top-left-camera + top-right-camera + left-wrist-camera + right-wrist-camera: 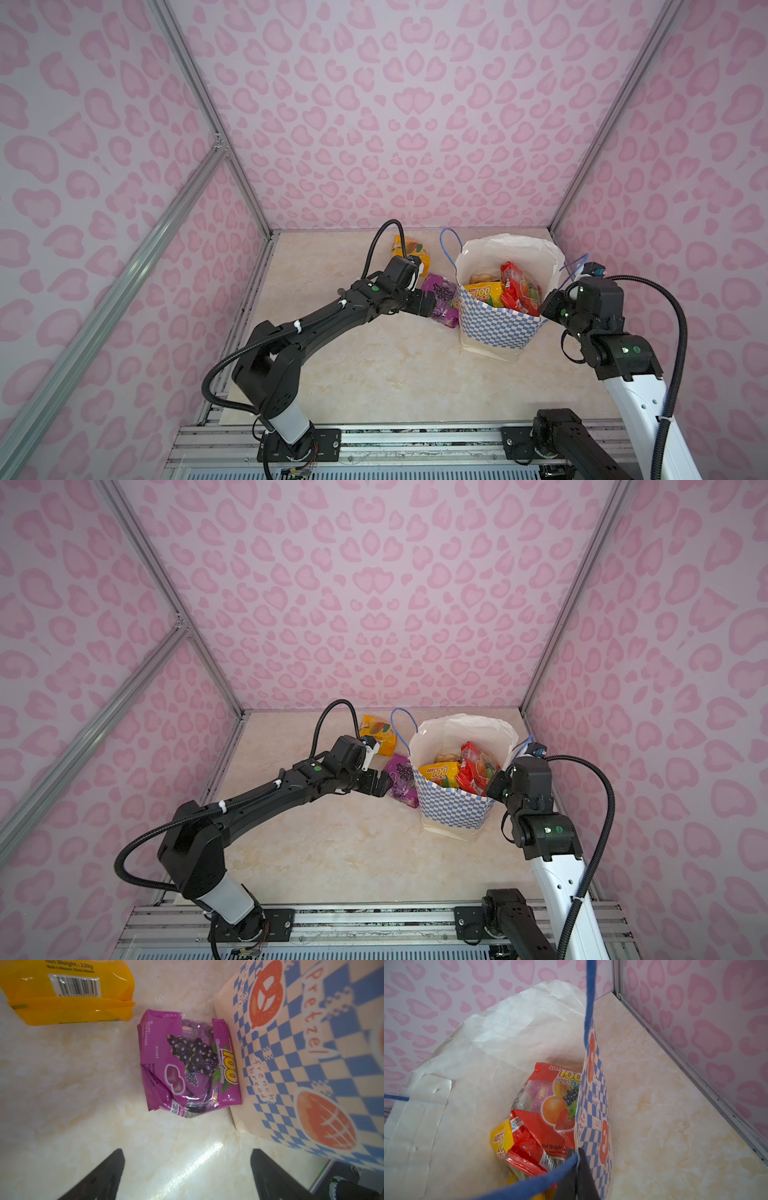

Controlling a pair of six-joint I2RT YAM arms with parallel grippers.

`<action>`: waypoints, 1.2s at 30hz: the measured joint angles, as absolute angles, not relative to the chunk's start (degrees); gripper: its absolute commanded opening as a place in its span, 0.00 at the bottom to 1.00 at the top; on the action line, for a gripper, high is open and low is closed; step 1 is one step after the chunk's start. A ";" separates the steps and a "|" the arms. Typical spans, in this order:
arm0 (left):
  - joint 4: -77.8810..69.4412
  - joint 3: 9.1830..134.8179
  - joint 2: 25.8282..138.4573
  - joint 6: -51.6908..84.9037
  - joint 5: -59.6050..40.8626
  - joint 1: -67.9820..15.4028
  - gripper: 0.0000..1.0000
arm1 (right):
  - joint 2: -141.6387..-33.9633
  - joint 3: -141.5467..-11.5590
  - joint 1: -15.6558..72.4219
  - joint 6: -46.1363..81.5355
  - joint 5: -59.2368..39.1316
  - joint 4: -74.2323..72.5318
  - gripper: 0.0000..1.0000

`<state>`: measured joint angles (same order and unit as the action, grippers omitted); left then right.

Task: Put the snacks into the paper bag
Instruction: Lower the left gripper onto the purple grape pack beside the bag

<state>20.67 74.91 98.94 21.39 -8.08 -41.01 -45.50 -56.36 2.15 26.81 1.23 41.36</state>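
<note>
Hard to see: in both top views the purple pouch (446,303) is half covered by the left gripper (187,1150). Only its right part shows, touching the foot of the paper bag (494,330). The yellow-orange pouch (411,248) behind it is partly blocked by the left wrist and cable. Bag contents show only at the top: a red pouch (548,1105), a yellow pouch (501,1138) beside it, and a tan thing (482,277) behind them, can't tell what. The right gripper (577,1157) tips show in the top views in front of its own wrist. The right arm's elbow is cut off at the lower right edge of the frame.

Poses: the left arm reaches from lower left toward centre, forearm low, gripper angled down at the purple pouch. Its fingers are spread wide with nothing between them, over the table (374,374), clear of the pouch. The right arm rises from lower right, elbow folded, wrist at the bag's right rim. Its fingers are pinched together on the bag's checkered wall edge, right by the blue cord handle (589,1012).

The bag stands upright with its mouth open, right of centre in the lower half of the frame. The purple and yellow-orange pouches lie on the table left of it, outside.
</note>
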 measured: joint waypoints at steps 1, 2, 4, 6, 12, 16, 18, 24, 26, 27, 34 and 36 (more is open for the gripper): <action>21.04 76.34 101.01 21.47 -8.75 -40.71 0.97 | -45.36 -56.36 2.15 26.81 1.23 41.54 0.00; 21.23 77.73 102.98 21.74 -9.23 -40.40 0.97 | -45.30 -56.36 2.15 26.81 1.23 41.65 0.00; 21.32 80.77 106.69 21.98 -10.31 -39.72 0.97 | -45.10 -56.36 2.15 26.81 1.04 41.78 0.00; 21.34 83.18 109.86 22.00 -11.22 -38.98 0.97 | -44.95 -56.27 2.15 26.81 0.99 41.80 0.00; 22.83 87.09 116.29 21.96 -14.66 -37.12 0.97 | -44.49 -55.72 2.15 26.81 0.75 41.50 0.00; 23.14 89.27 118.98 21.74 -17.63 -37.15 0.97 | -44.49 -55.37 2.15 26.81 0.58 41.25 0.00; 23.20 90.28 120.33 21.71 -18.74 -37.19 0.97 | -44.56 -55.20 2.15 26.83 0.51 40.97 0.00; 23.73 93.56 124.53 22.44 -22.24 -36.99 0.99 | -44.64 -54.78 2.15 27.00 0.38 40.14 0.00; 23.68 94.48 125.64 22.85 -23.33 -37.04 0.98 | -44.47 -54.74 2.13 27.00 0.38 40.14 0.00; 23.66 94.98 126.17 23.07 -23.86 -37.04 0.97 | -44.36 -54.74 2.13 27.03 0.38 40.16 0.00; 23.22 96.16 127.39 24.40 -25.43 -37.01 0.74 | -43.90 -54.50 2.13 27.03 0.43 40.18 0.00; 22.96 96.29 127.39 25.04 -25.69 -37.01 0.66 | -43.86 -54.39 2.15 27.03 0.43 40.18 0.00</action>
<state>22.96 96.29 127.39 25.04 -25.69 -37.01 -43.86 -54.39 2.15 27.03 0.43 40.18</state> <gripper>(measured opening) 0.728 0.048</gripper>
